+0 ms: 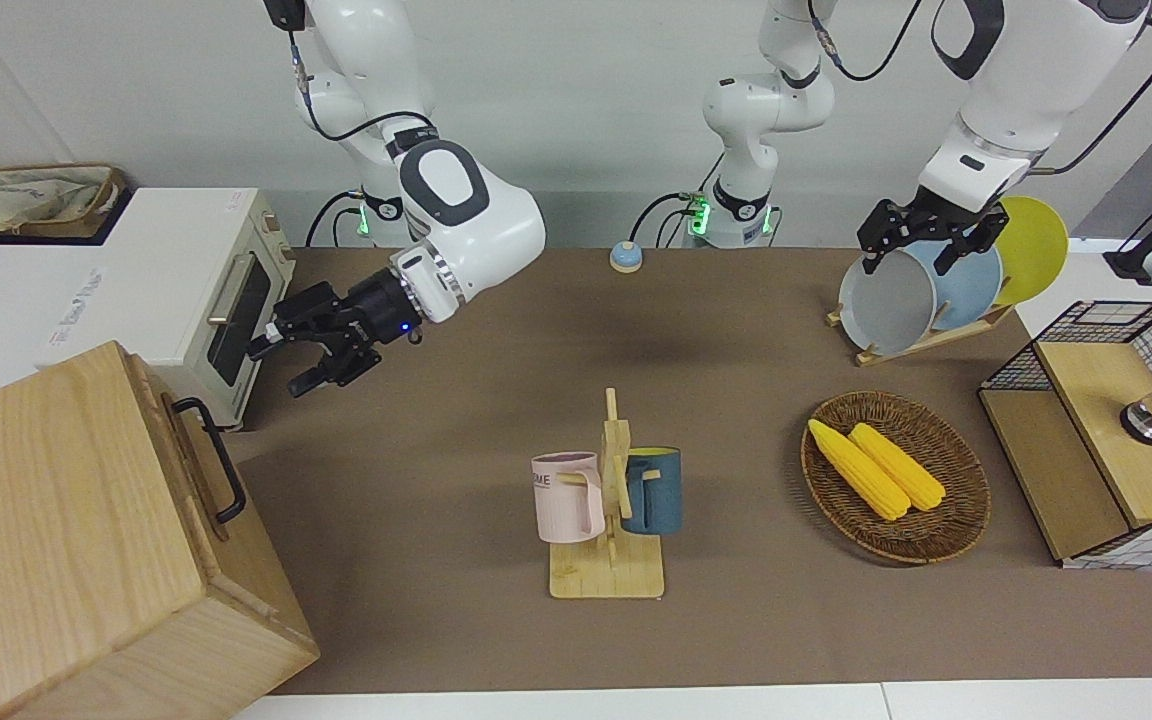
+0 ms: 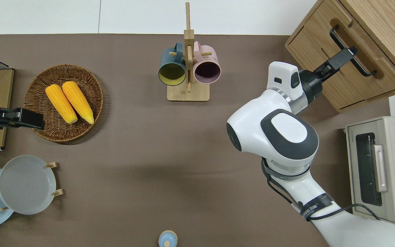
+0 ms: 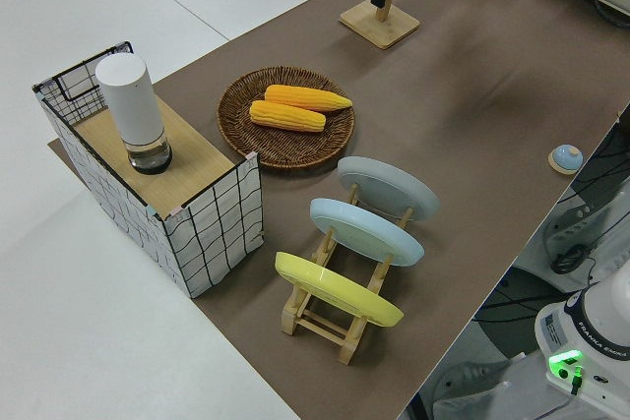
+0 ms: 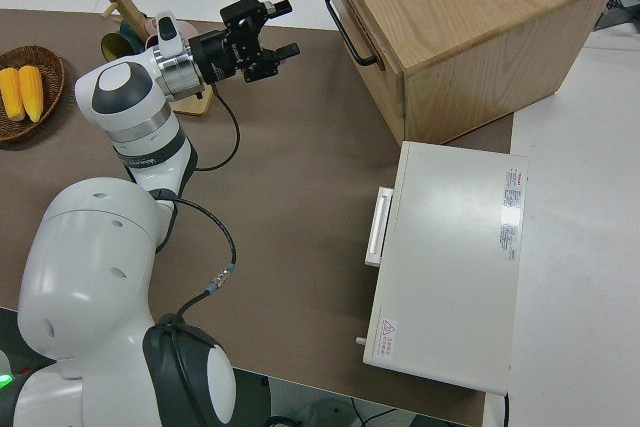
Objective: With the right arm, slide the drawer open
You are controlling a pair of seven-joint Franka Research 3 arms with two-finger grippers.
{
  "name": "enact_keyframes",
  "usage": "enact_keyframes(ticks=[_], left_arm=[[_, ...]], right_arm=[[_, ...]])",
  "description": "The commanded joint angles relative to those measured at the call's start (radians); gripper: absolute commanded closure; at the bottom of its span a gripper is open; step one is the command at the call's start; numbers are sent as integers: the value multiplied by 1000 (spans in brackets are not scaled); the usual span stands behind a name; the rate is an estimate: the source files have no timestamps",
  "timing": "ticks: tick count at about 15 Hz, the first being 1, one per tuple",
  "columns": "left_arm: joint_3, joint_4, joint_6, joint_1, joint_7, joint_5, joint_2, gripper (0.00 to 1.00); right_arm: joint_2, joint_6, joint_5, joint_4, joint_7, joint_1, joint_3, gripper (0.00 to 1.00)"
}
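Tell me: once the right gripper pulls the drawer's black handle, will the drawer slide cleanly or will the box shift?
Probably slides: the handle looks rigid, and the drawer sits in a big wooden box, likely heavy enough to stay. The open right gripper approaches off-centre, so it may bind.

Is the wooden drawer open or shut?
Shut. The drawer front sits level with its wooden box, and the open right gripper has not reached the handle.

We see bare bench between our right gripper and the drawer; its handle seems unobstructed; the oven crowds alongside.
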State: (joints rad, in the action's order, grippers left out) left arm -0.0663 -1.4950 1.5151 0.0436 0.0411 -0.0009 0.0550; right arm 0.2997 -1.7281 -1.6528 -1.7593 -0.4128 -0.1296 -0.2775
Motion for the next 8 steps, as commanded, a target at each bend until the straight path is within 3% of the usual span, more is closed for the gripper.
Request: enact_keyframes(ticks=[1,8], left_arm=[[0,9,-18,-7,-10,18,-3,7],[0,9,-18,-7,-10,18,-4,7]], right_arm=[[39,-16,-93,-12,-90,45,-8,19],[90,-22,-185,-5,-179,79,-8,19]])
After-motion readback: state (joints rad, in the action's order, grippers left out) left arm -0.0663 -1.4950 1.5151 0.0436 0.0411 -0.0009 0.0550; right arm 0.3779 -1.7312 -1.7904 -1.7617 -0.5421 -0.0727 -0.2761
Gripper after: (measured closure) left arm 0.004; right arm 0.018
